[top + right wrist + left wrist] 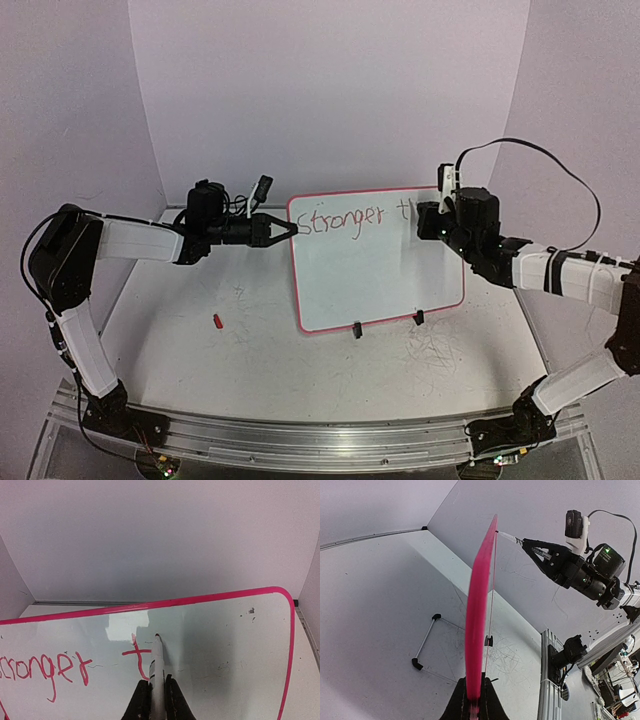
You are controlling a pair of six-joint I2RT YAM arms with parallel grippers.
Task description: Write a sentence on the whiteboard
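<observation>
The whiteboard (380, 275), white with a red-pink rim, stands propped up at mid-table. My left gripper (288, 229) is shut on its left edge. In the left wrist view the board shows edge-on as a pink strip (479, 605) between the fingers of that gripper (474, 692). The sentence (345, 222) reads "Stronger t" along the top of the board; it also shows in the right wrist view (55, 669). My right gripper (428, 222) is shut on a white marker (157, 667). The marker's tip touches the board just right of the "t" (136, 655).
A small red cap (217, 321) lies on the table left of the board. Two black clip feet (357, 330) sit at the board's bottom edge. A white rod with black ends (425, 642) lies behind the board. An aluminium rail (320, 440) runs along the near edge.
</observation>
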